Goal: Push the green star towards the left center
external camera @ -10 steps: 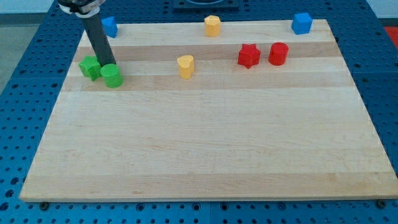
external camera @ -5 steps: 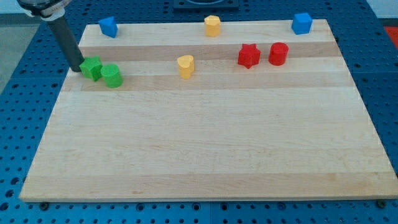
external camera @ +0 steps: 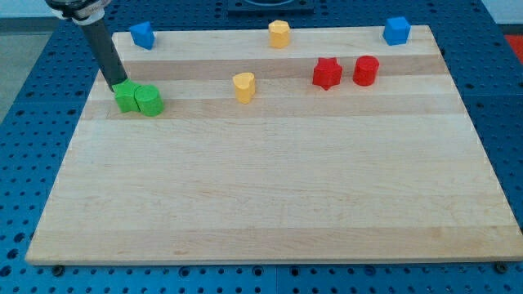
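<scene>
Green star: the green star-shaped block (external camera: 126, 98) lies near the left edge of the pale wooden bench (external camera: 270, 188), towards the view's top.
My tip: my tip (external camera: 117, 86) touches the green star's upper left side.
Pincer: the arm carries only a dark rod, so no pincer state can be told.
Green cylinder: the green cylinder block (external camera: 149, 101) touches the green star's right side.
Yellow block: the yellow rounded block (external camera: 243, 86) sits well to the green star's right.
</scene>
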